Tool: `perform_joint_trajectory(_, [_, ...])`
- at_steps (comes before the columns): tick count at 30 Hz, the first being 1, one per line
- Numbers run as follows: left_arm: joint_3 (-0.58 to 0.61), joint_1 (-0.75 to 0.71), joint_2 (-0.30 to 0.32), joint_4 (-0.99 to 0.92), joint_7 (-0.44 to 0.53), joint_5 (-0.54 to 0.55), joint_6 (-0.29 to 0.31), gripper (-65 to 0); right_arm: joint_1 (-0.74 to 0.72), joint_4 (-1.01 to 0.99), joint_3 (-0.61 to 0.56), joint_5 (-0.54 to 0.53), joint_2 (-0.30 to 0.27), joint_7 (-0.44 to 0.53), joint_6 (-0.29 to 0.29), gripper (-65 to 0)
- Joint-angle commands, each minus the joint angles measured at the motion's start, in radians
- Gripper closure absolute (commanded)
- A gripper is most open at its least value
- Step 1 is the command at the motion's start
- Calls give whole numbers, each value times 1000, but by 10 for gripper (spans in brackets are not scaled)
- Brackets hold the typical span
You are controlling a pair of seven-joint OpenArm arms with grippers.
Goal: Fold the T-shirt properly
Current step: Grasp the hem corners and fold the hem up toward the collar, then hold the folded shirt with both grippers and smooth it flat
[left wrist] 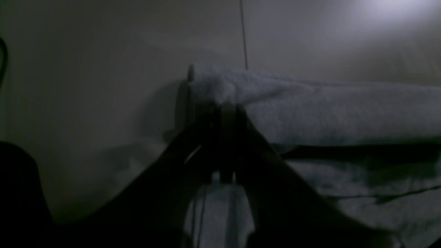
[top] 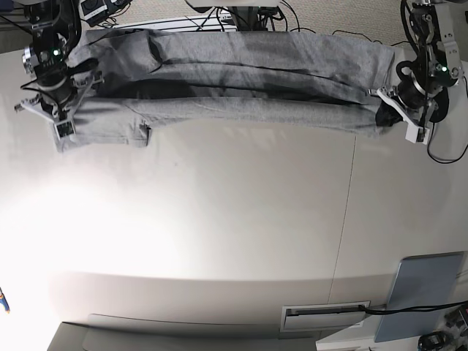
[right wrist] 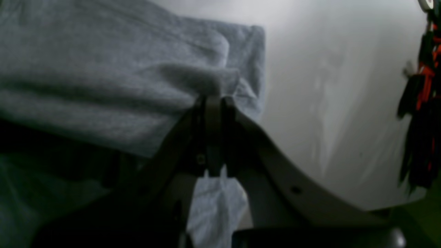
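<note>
The T-shirt (top: 234,95) lies stretched across the far edge of the table (top: 219,234), the left claw (top: 385,111) and right claw (top: 64,126) at opposite ends.

The work surface is a white table (top: 219,219) with a thin seam line running from the T-shirt toward the near edge. The T-shirt (top: 234,80) lies stretched along the far edge of the table, spanning almost its full width. A grey flat panel (top: 424,292) rests well apart from the T-shirt, at the near corner on the left arm's side, beside a rectangular slot (top: 325,316).
</note>
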State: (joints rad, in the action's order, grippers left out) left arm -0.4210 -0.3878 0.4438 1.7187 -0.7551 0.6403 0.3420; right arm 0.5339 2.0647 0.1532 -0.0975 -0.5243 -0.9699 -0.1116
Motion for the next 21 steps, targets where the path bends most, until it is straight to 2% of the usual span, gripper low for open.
perform_joint_trajectory(1, [-10, 2, 19, 21, 21, 10, 0, 0, 20, 25, 13, 36, -16, 10, 20, 0])
perform_joint_trajectory(8, [-10, 2, 20, 25, -6, 11, 45, 0, 114, 62, 13, 72, -16, 13, 63, 0])
perform_joint_trajectory(21, [-10, 2, 20, 34, -40, 7, 45, 0, 202, 64, 13, 99, -16, -29, 129, 0])
